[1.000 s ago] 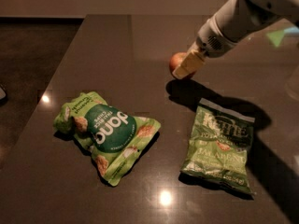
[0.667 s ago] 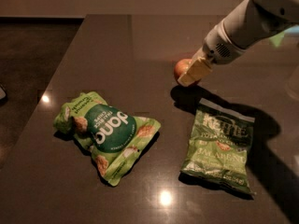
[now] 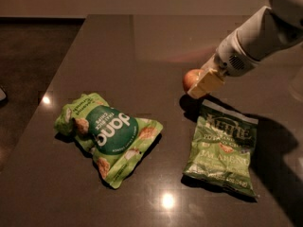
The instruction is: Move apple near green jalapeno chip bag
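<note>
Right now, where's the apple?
The apple is right of centre in the camera view, held in the gripper just beyond the top edge of the Kettle bag.

My jaws sit at three o'clock of the apple (image 3: 190,78), hiding its right side; my arm (image 3: 258,37) is cut off at two o'clock.

A single camera, seemingly mounted high by the near edge, looks steeply down across the dark desk (image 3: 142,46) at close range, the end effector (image 3: 200,85) right of centre.
</note>
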`<state>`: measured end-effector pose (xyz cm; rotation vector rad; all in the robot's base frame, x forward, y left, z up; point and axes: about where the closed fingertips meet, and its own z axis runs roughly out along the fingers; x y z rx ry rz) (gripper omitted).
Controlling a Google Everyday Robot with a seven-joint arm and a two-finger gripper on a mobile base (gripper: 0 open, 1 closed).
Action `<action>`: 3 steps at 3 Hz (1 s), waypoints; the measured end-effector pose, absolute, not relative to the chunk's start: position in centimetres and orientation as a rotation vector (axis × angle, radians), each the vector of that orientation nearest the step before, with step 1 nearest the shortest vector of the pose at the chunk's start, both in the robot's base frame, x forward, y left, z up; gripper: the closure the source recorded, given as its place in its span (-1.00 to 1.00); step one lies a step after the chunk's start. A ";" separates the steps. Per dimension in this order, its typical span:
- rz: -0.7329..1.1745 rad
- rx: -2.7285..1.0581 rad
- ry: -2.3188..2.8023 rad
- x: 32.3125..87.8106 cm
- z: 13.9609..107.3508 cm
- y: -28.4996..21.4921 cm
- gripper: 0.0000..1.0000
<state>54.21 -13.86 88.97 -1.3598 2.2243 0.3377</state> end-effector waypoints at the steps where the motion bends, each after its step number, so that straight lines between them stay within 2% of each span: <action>1: 0.329 -1.359 2.239 53.3 88.3 -14.6 1.00; 3: 0.288 -1.311 2.240 54.2 86.8 -15.3 1.00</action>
